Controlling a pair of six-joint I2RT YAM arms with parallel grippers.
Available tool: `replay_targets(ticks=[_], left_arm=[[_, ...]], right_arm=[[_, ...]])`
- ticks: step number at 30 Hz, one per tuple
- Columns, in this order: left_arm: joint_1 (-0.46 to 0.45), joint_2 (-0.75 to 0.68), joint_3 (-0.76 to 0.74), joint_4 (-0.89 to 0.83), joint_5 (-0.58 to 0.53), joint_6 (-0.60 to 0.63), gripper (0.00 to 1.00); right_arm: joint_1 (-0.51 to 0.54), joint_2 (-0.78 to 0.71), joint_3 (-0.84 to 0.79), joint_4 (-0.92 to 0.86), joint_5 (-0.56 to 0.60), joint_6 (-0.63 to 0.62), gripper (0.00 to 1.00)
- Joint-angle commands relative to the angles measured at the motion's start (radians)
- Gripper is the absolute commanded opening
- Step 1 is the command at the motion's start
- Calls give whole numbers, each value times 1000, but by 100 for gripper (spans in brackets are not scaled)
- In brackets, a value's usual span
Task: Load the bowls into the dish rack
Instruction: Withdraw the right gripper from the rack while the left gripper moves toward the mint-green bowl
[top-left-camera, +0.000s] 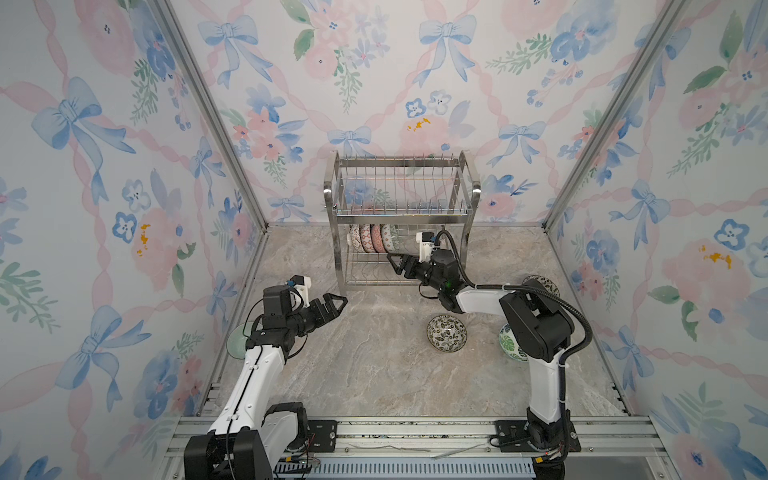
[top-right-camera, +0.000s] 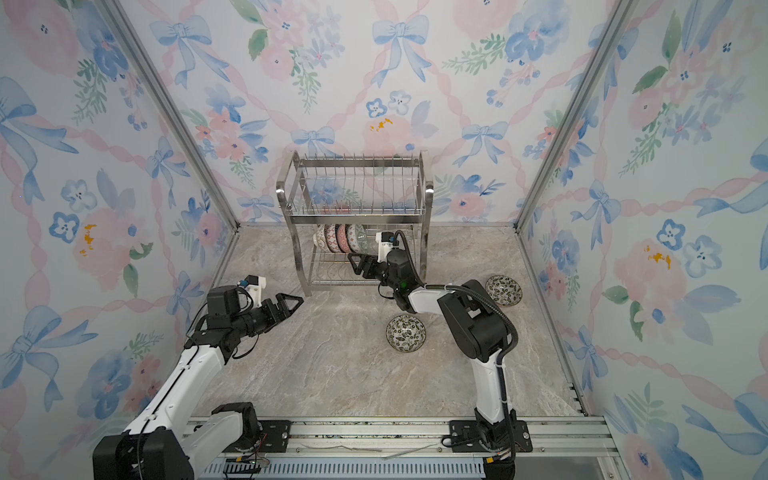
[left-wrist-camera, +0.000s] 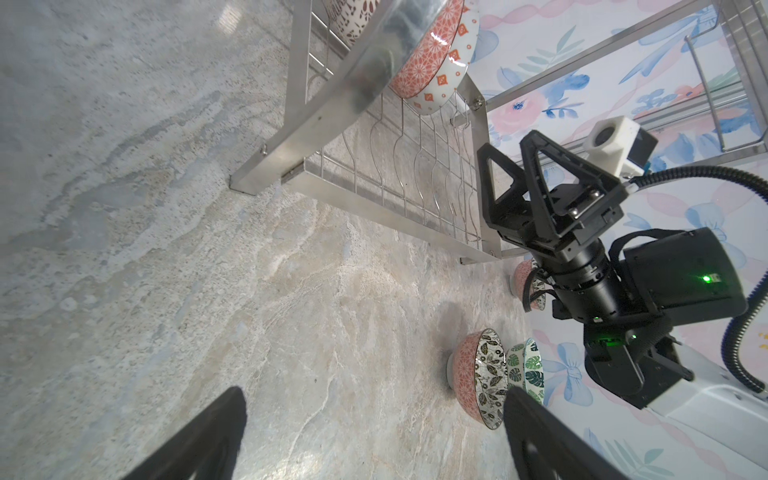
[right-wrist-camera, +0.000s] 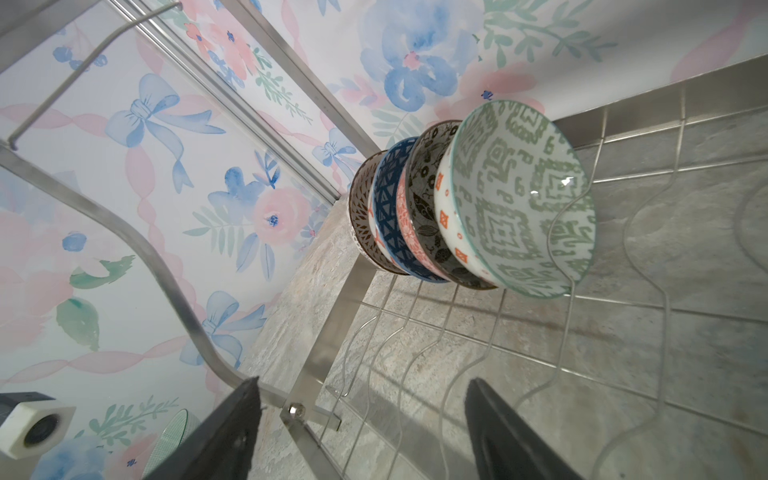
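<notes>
Though racked, bowls (right-wrist-camera: 515, 199) just beyond right claw (right-wrist-camera: 361, 388)

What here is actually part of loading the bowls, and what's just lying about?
Part of the job:
- dish rack
- four bowls standing in its lower tier
- leafy bowl, mid-table
- second leafy bowl, far right
- green-leaf bowl
- pale green bowl

Just lying about:
- thin strips on the front rail
- floral walls, only backdrop
</notes>
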Motion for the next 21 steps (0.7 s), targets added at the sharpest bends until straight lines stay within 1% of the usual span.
replay_targets(ticks=[1, 5, 6, 9, 12, 14, 17, 19, 21], left_arm=[[6, -4, 20, -23, -24, 23, 98], [6, -11, 26, -34, -45, 29, 98], [5, -12, 30, -44, -58, 31, 98], [2, -23, 58, -103, -126, 48, 98], [0, -19, 157, -269, -256, 93, 98], [0, -17, 247, -376, -366, 147, 98], [5, -12, 323, -489, -531, 198, 98], [8, -10, 347, -531, -624, 186, 98], [12, -13, 359, -544, -666, 176, 98]], right_arm=[[29, -73, -33, -10, 15, -82, 87], [48, -121, -69, -47, 27, -132, 99], [51, -129, -74, -54, 25, -137, 97], [63, -157, -91, -83, 11, -159, 96], [76, -193, -105, -133, 3, -196, 97], [95, -216, -123, -166, 19, -239, 97], [119, -223, -131, -203, 33, -263, 97], [138, -224, -140, -212, 32, -278, 96], [154, -225, -149, -215, 31, -283, 97]])
